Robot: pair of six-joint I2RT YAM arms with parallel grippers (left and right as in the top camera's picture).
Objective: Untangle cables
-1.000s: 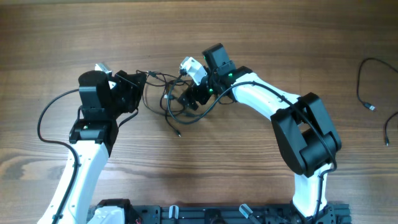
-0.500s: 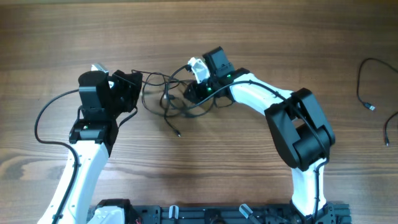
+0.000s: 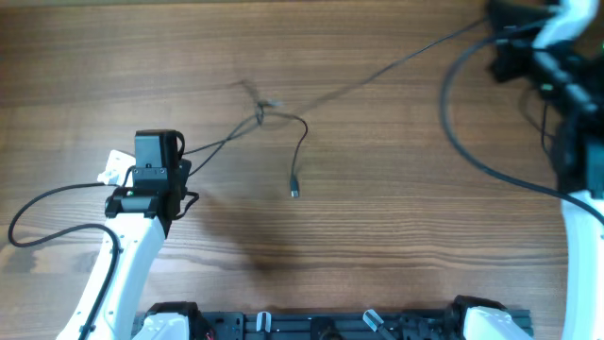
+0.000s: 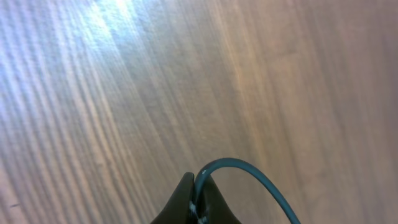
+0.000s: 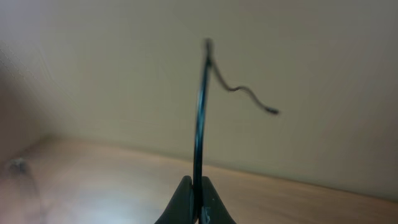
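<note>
Firstly, left arm (image 3: 127, 236): near-left of the table (image 3: 377, 246), a white link rising from the base edge to a black wrist
left fingers (image 4: 186, 200): clenched on one of the cables (image 3: 222, 140); in the wrist view the thin black cord comes out between the tips and arcs off to the right
cable run: from the left fingers it goes up and right over the wood to a small knot (image 3: 262, 111)
knot: a few short loops bunched together in the air above the table, left of centre, too blurred to trace strand by strand
loose end: one strand curves right and down from the knot and ends in a small silvery plug (image 3: 294, 192) hanging in the air, well apart from both arms
long strand: leaves the knot in a nearly straight line up and right toward the far-right corner
thick cord (image 3: 458, 132): the heavier black cord of the right arm (image 3: 571, 85), bowing left over the table
right fingers (image 5: 186, 202): clamped on a cable that stands straight up from the tips in the wrist view, a thin wavy tail at its top; table low in that view, pale wall (image 5: 311, 62) behind
</note>
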